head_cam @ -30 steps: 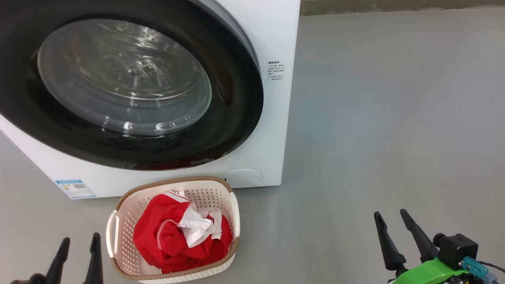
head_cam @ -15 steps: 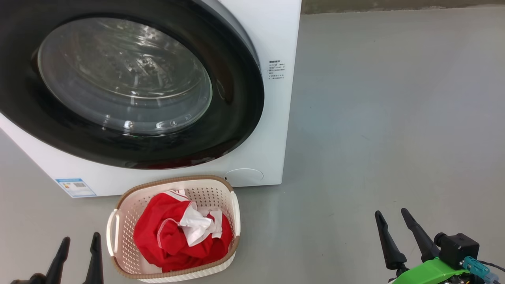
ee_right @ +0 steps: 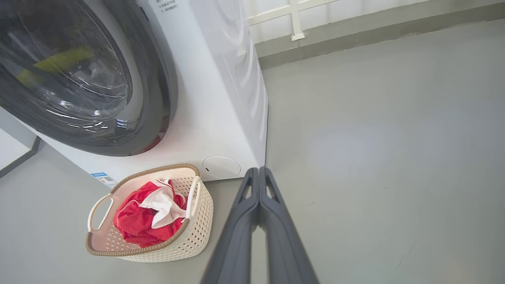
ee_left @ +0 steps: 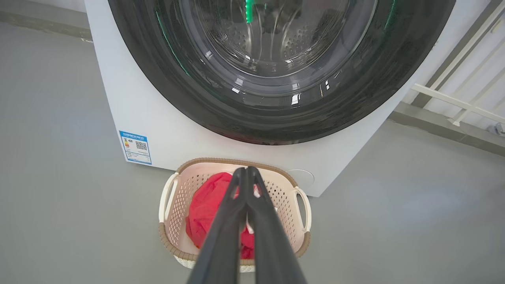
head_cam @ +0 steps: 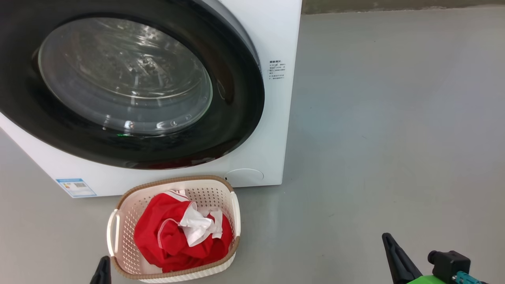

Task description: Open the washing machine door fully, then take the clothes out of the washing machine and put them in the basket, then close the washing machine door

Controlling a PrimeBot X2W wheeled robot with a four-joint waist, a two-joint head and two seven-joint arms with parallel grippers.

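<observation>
- Clothes (head_cam: 173,236): in neither gripper. Left gripper (ee_left: 245,172) is nearest the camera at the lower left of the head view. In its wrist view the two dark fingers are pressed together tip to tip with nothing between them.
- Right gripper (ee_right: 259,170): low at the right of the head view, above bare grey floor (head_cam: 394,138). Its fingers are likewise closed on each other and empty, well apart from the basket.
- Basket (head_cam: 118,244): upright on the floor just right of the left gripper's fingertip, brown rim uppermost, white side handles showing.
- The red and white garments lie bunched inside the basket, with a crumpled white panel on top, and nothing hangs over the rim.
- Washing machine (head_cam: 272,118): white front just behind the basket. Whether the two touch, I cannot tell.
- Blue label (head_cam: 75,187) is at the machine's lower left corner and a round cap (head_cam: 244,175) at its lower right.
- Washing machine door (head_cam: 236,98): glossy black rim lying against the machine front, apparently shut. There is a red glint on its lower edge.
- The steel drum (ee_left: 272,35) shows through the clear glass.
- Farthest: a dark strip (head_cam: 394,6) where the floor meets the wall.
</observation>
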